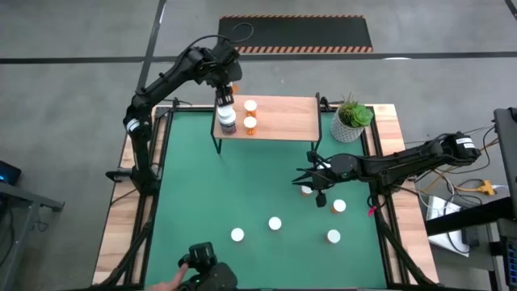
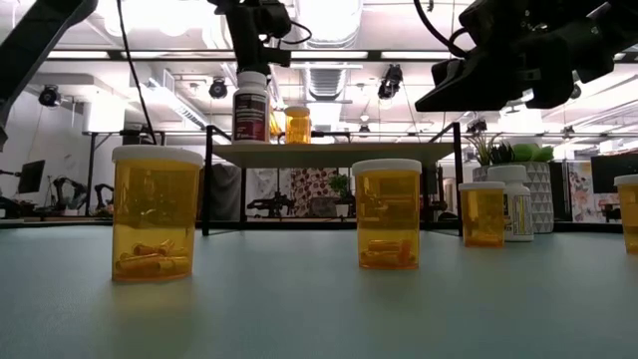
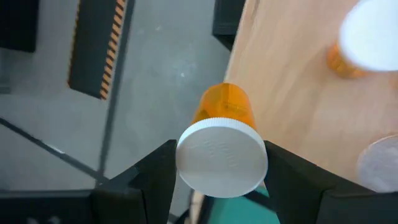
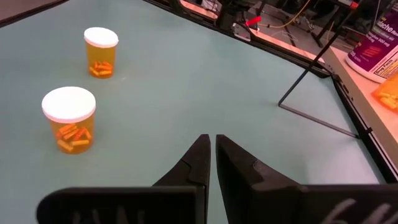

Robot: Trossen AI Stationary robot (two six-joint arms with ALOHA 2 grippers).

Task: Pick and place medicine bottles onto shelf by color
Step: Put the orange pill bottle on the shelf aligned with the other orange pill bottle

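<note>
nearest the low camera, an orange bottle [image 2: 156,212] stands on the green mat [image 1: 242,186], with 3 more behind it; from above, about 5 white caps sit scattered on the mat waiting to go up. the shelf [image 1: 279,121] stands at the mat's far edge beside a potted plant [image 1: 353,120]. the left gripper [image 3: 211,186] hangs over the shelf's left end, jaws spread wide to either side of a white-capped orange bottle [image 3: 222,149]; whether the pads press it i cannot tell. it seems to be set there to group with the 2 orange bottles [image 1: 250,115] beside it, near the larger white-and-dark bottle [image 2: 251,106]. the right gripper [image 4: 210,149], fingers closed and holding nothing, hovers above the mat near the remaining bottles, probably waiting for its turn.
</note>
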